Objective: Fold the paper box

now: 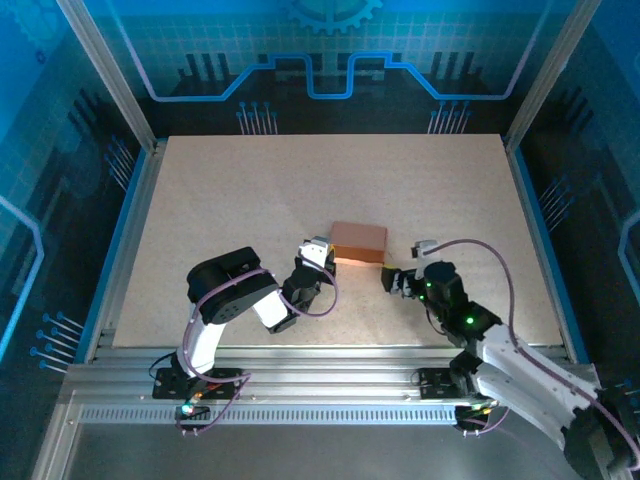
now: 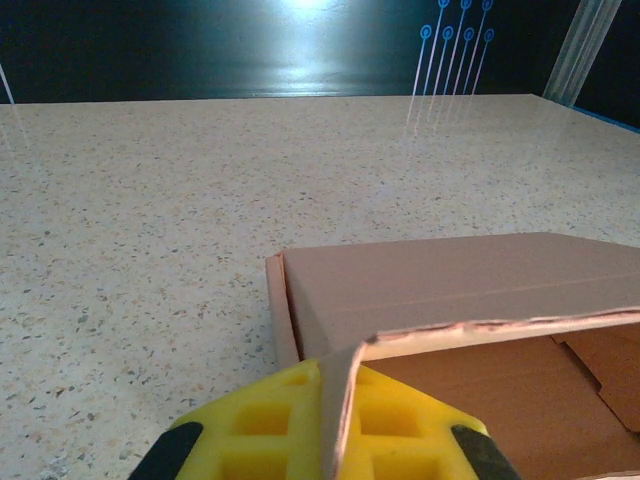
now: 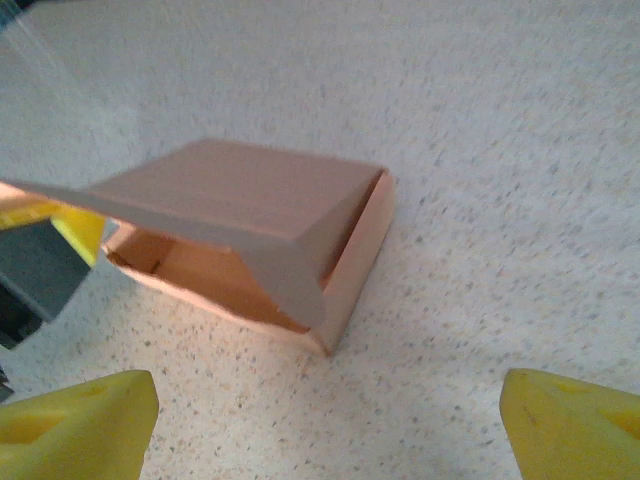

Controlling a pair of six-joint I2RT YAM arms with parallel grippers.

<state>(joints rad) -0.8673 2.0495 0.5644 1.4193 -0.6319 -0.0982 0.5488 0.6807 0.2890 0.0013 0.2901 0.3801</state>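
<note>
Box (image 3: pixel 250 200), lid ajar, lies just ahead of the released right end effector (image 3: pixel 320 425); left end effector (image 2: pixel 330 430), low over the bench (image 2: pixel 150 200), clenches its flap.

Left end effector (image 1: pixel 318 252) is pinched closed on its bent arm; right end effector (image 1: pixel 397 280) gapes wide.

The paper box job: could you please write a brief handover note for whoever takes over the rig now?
Left gripper: shut, pinching a lid corner of the paper box at its left end.
Right gripper: open, just off the box's right end, touching nothing.
Box: on the table, base walls standing, lid tilted up.
Left to do: lower the lid and tuck its flaps.
</note>
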